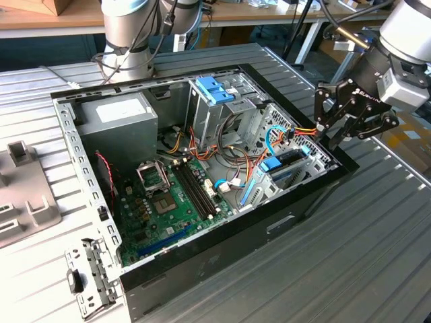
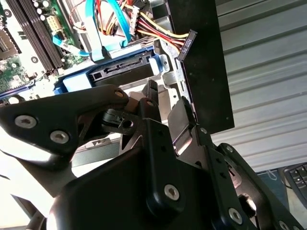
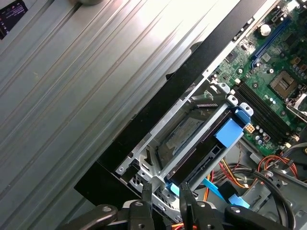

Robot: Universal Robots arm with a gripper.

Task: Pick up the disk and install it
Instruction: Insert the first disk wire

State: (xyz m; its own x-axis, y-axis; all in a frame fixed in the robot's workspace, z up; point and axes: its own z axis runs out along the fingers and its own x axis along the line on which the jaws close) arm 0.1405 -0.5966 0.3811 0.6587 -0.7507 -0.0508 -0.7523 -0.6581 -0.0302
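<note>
Disk (image 3: 211,143) sits in its bay, tool (image 3: 165,191) just beside.

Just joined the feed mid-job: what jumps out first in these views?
The open computer case on the ribbed metal table, its green motherboard bare. At the case's corner on the exterior view's right, the black gripper hangs over the drive bay, where the disk with its blue tab lies in the metal cage. In the first wrist view the fingers sit at the cage's near end, empty.
</note>
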